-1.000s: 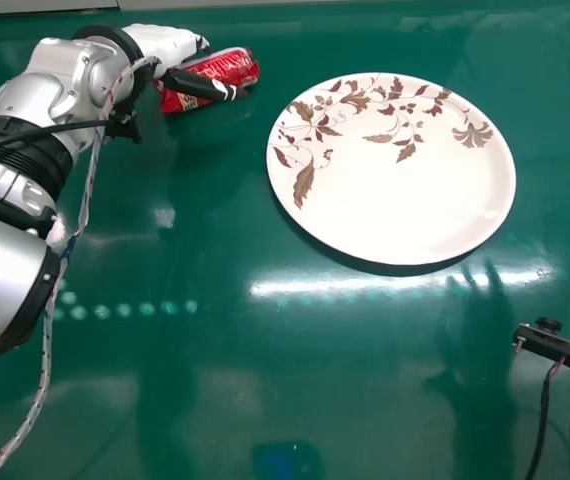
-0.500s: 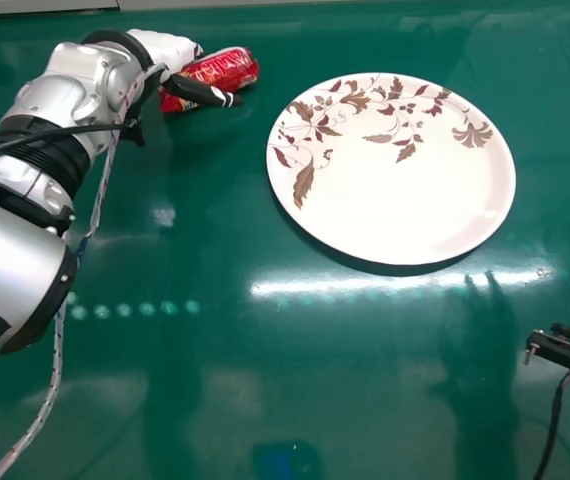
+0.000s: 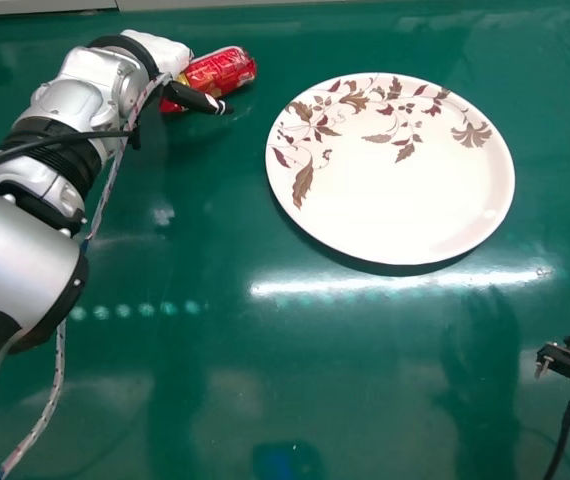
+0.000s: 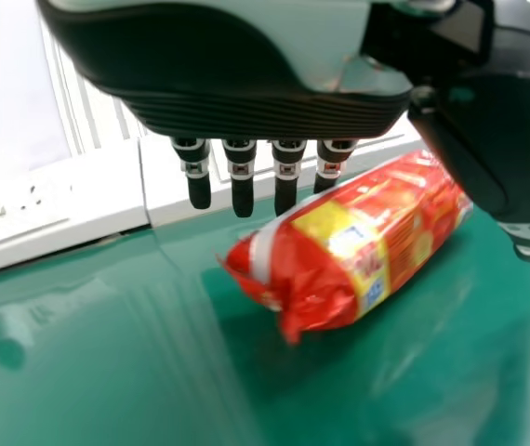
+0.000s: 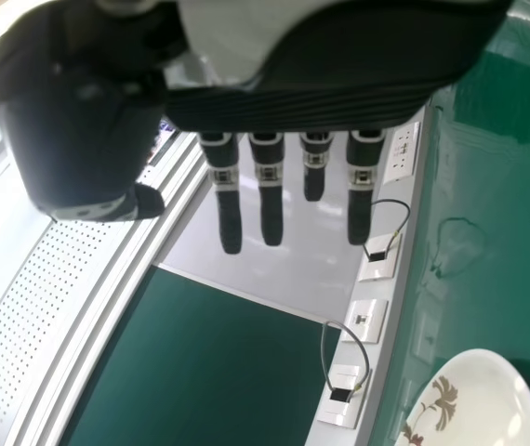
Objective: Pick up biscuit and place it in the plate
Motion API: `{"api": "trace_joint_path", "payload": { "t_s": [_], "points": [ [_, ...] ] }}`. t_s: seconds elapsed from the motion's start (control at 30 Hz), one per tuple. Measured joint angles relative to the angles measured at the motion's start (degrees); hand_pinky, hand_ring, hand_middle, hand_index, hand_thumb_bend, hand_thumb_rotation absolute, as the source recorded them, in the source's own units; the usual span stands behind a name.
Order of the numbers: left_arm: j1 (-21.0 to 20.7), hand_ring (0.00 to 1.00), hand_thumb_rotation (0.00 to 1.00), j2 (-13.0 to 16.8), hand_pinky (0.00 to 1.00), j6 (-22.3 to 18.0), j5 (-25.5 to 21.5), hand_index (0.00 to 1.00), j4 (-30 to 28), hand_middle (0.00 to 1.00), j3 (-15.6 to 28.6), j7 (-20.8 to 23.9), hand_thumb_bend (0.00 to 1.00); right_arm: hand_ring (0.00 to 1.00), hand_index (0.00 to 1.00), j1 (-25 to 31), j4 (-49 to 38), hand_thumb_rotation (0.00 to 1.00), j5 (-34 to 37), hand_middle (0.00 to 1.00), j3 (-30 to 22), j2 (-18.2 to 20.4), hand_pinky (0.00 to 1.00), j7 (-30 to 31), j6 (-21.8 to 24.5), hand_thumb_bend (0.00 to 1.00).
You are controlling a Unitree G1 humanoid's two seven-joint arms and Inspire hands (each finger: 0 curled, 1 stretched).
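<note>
Lying near the desk's [image 3: 225, 300] far edge, left of the plate [image 3: 395, 190], the red biscuit packet [image 3: 225, 68] is flanked by the open left hand [image 3: 161, 52]; the right hand [image 5: 270, 190] is also held open.

Unable to read any wording with certainty. Noted pale lettering on the red biscuit packet [image 3: 223, 70], upper left of the head view, too small to make out. In the left wrist view, noted blurred print on the packet's yellow panel [image 4: 325, 223] and blue patch [image 4: 374, 294], likewise illegible.
</note>
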Motion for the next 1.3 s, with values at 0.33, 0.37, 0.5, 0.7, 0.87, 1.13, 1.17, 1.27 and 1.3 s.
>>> {"api": "trace_joint_path", "payload": {
  "t_s": [0.33,0.37,0.5,0.7,0.87,1.13,1.17,1.27,1.3],
  "points": [
    [-0.4,0.43,0.01,-0.8,0.44,-0.5,0.0,0.71,0.5,0.54,-1.0,2.3,0.5,0.84,0.82,2.5,-1.8,0.33,-0.3,0.85,-1.1,0.8,0.77,0.0,0.6,0.47],
    [-0.4,0.42,0.0,-0.8,0.44,-0.7,0.0,0.65,0.5,0.52,-1.0,2.6,0.5,0.84,0.82,2.7,-1.8,0.33,-0.2,0.85,-1.3,0.9,0.77,0.0,0.6,0.47],
    [-0.3,0.39,0.0,-0.9,0.27,-2.0,1.3,0.54,0.6,0.5,-2.2,4.9,0.49,0.84,0.82,3.9,-2.2,0.32,-0.1,0.85,-1.7,2.0,0.78,0.0,0.5,0.46],
    [-0.3,0.37,0.0,-1.2,0.26,-3.0,2.5,0.56,1.0,0.48,-3.7,7.4,0.48,0.85,0.81,5.5,-3.4,0.3,-0.3,0.85,-2.2,3.2,0.79,-0.5,-0.3,0.44],
    [-0.3,0.37,0.0,-1.3,0.27,-3.5,2.6,0.57,1.1,0.48,-4.2,8.3,0.48,0.85,0.81,6.4,-4.3,0.29,-0.7,0.85,-2.4,3.9,0.79,-0.8,-0.8,0.44],
    [-0.3,0.39,0.0,-1.5,0.35,-3.6,2.6,0.57,1.2,0.5,-4.2,8.3,0.48,0.84,0.81,6.4,-4.5,0.29,-0.7,0.85,-2.5,5.0,0.78,-1.0,-1.5,0.43],
    [-0.3,0.38,0.0,-1.5,0.31,-3.6,2.6,0.57,1.2,0.48,-4.2,8.4,0.48,0.84,0.81,6.4,-4.5,0.29,-0.7,0.85,-2.5,5.1,0.78,-1.1,-1.6,0.42],
    [-0.3,0.37,0.0,-1.5,0.27,-4.0,2.5,0.57,1.2,0.48,-4.1,8.8,0.48,0.84,0.81,6.5,-4.5,0.26,-0.7,0.85,-2.5,5.2,0.79,-1.2,-2.2,0.41],
    [-0.3,0.37,0.0,-1.5,0.27,-4.1,2.4,0.57,1.2,0.48,-4.0,8.8,0.48,0.84,0.81,6.5,-4.5,0.25,-0.8,0.85,-2.5,5.2,0.79,-1.3,-2.3,0.41]
  ]
}}
